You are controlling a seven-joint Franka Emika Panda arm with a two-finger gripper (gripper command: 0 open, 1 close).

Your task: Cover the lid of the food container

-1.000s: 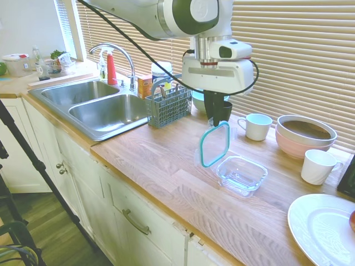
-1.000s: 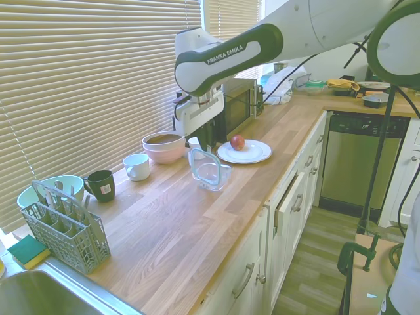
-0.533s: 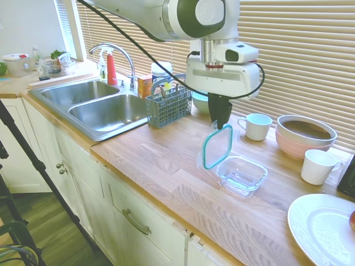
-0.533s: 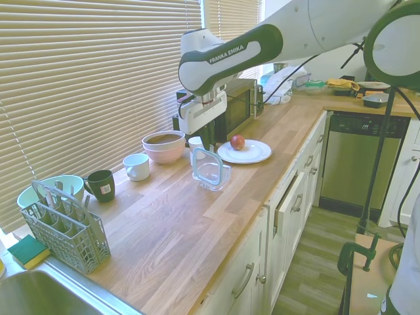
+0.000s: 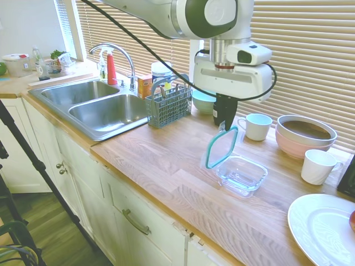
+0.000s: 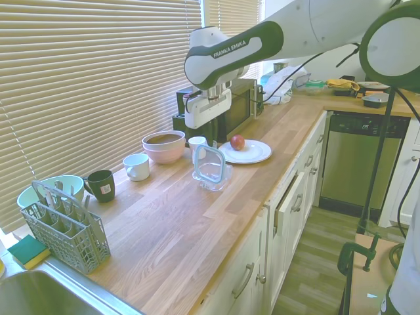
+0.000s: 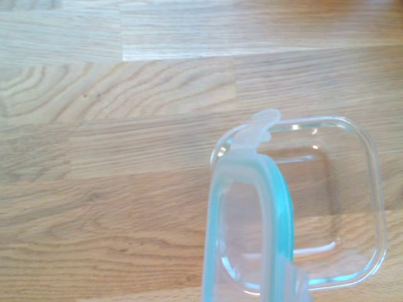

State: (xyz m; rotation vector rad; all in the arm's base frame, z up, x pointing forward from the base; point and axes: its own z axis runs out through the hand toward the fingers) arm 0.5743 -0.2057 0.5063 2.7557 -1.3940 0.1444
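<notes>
The clear lid (image 5: 222, 147) with its teal rim hangs on edge from my gripper (image 5: 224, 126), which is shut on its top edge. Its lower end hovers over the near-left rim of the clear glass food container (image 5: 242, 175) on the wooden counter. In the second exterior view the lid (image 6: 210, 164) stands upright over the container (image 6: 213, 183), under the gripper (image 6: 207, 146). From the wrist the lid (image 7: 249, 239) reaches across the container (image 7: 327, 201), a clear snap tab at its far end.
A white mug (image 5: 257, 126), stacked pink bowls (image 5: 304, 136) and another white cup (image 5: 318, 166) stand behind and right of the container. A white plate (image 5: 324, 227) lies at front right. A grey cutlery basket (image 5: 169, 105) and the sink (image 5: 105, 111) are to the left.
My gripper has carried the lid rightward, toward the container. The lid now hangs over the container's rim instead of beside it.
</notes>
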